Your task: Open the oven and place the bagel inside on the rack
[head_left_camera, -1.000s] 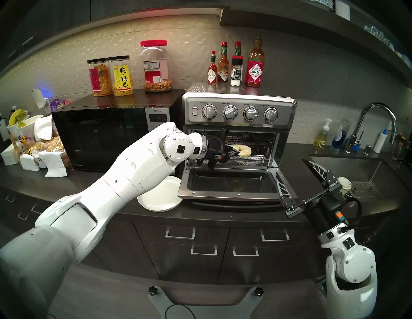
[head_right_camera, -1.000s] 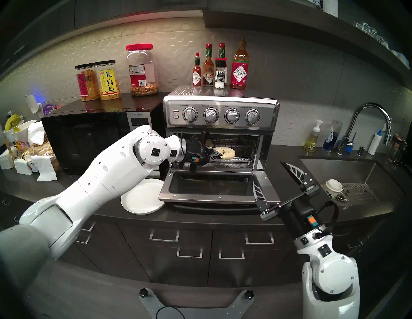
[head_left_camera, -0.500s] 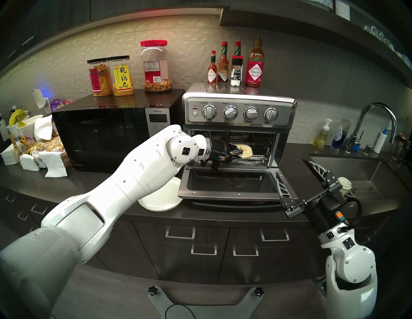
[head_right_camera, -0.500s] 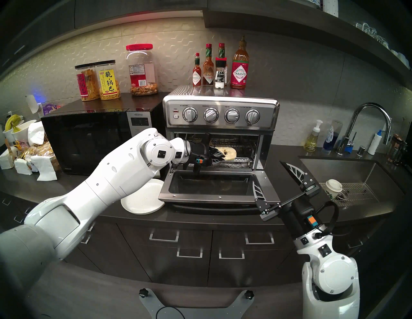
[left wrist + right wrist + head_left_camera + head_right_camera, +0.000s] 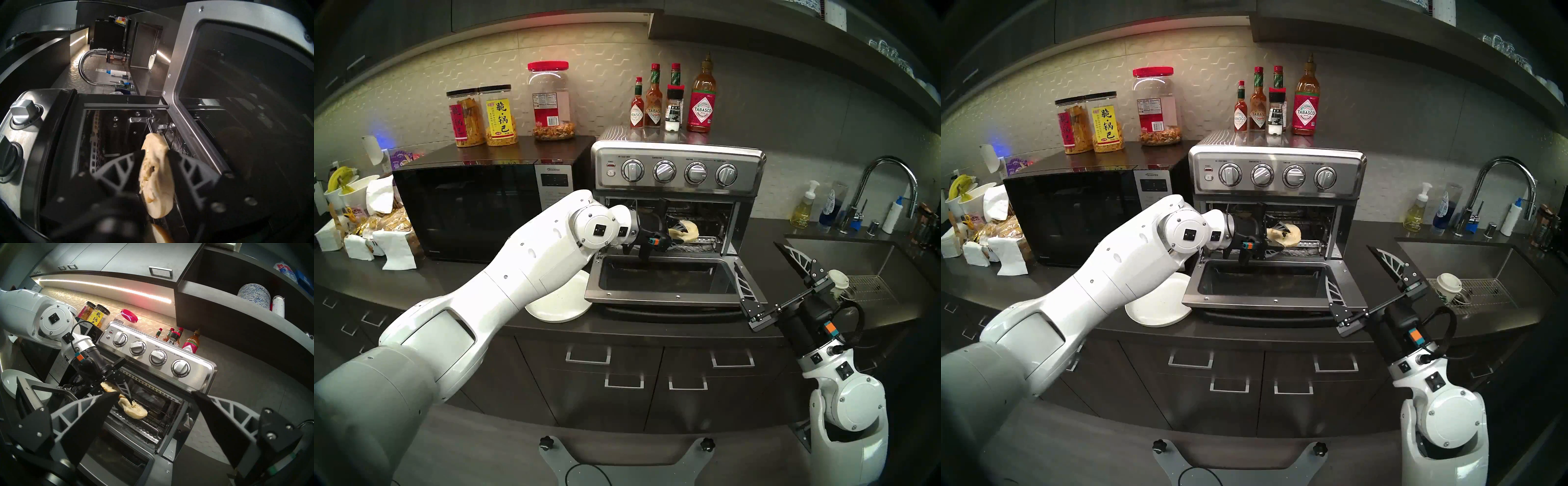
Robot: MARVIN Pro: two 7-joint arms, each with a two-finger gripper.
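The stainless-steel oven (image 5: pixel 677 169) stands with its glass door (image 5: pixel 660 281) dropped flat open. My left gripper (image 5: pixel 682 232) reaches inside the cavity and is open around the bagel (image 5: pixel 691 228), pale cut face showing, tilted just over the wire rack (image 5: pixel 1312 220). I cannot tell whether it touches the rack. The left wrist view shows the bagel (image 5: pixel 156 173) edge-on between both fingers (image 5: pixel 119 168). The right wrist view shows it (image 5: pixel 134 408) from the front. My right gripper (image 5: pixel 756 254) is open and empty, by the door's right front corner.
A white plate (image 5: pixel 558 305) lies left of the door, under my left forearm. A black microwave (image 5: pixel 466 210) stands to the left. Sauce bottles (image 5: pixel 673 101) stand on the oven. A foil-lined tray (image 5: pixel 697 246) lies below the rack. A sink (image 5: pixel 857 264) with a paper cup (image 5: pixel 838 280) is to the right.
My left arm has barely moved, and the bagel has tilted more. The right arm has not moved.
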